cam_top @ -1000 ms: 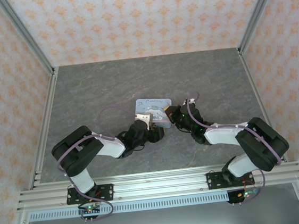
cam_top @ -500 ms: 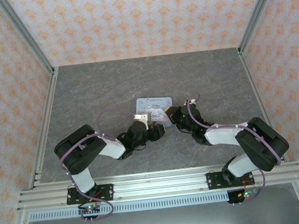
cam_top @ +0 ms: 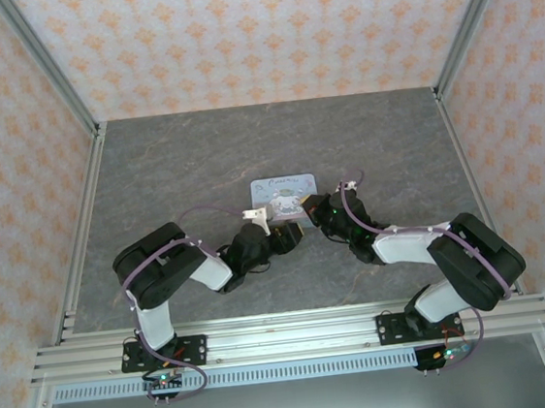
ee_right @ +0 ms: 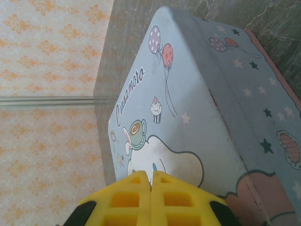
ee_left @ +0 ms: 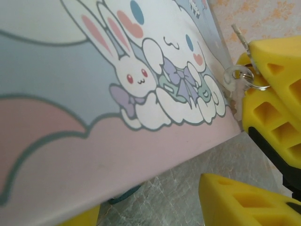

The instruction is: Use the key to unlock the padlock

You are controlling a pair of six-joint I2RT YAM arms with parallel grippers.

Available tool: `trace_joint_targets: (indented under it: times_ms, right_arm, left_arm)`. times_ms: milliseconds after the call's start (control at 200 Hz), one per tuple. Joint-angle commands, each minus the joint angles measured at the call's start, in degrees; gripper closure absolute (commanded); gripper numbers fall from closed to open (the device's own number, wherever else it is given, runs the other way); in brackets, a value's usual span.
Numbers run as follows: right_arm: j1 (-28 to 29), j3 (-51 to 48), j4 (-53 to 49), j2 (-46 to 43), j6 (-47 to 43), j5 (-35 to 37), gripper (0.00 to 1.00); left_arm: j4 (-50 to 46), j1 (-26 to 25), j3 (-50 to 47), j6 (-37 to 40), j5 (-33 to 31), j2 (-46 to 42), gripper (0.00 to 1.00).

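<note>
Item: tin [ee_left: 117, 94] between my hands. Right hand [ee_right: 151, 181] clamped shut at its edge; left hand [ee_left: 225, 183], part open, may knock it aside.

Pastel pink-and-blue cartoon tin [ee_left: 117, 94], yellow claw fingers [ee_right: 141, 200], grey marbled table [cam_top: 171, 166], orange-patterned walls [cam_top: 235, 32].

Padlock [ee_left: 126, 194] — mostly behind tin [ee_left: 94, 117]

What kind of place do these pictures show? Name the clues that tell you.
Probably a robot test booth, not a home: a grey stone-patterned table walled in by patterned panels on a metal frame, with two arms bolted to a rail along its near edge.
</note>
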Motion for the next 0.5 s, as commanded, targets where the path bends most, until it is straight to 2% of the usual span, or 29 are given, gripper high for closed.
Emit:
trace_joint_targets:
  times_ms: [0,225,495]
  right_arm:
    - [-0.3,-0.5,0.6,0.2,0.4,1.3,1.0]
    - [-0.3,-0.7,0.8,0.6,0.5,1.3,1.0]
    - [-0.4,-1.2,1.1,0.9,0.9,1.4,1.0]
  left_arm:
    - [1.8,-1.4,-0.1,-0.6,-1.7,0.3,0.43]
    - [-2.2,-2.8,2.3,1.4,-3.2,1.8,0.42]
    - [0.4,-3.5,3.1,-1.6,-6.3,5.5,0.42]
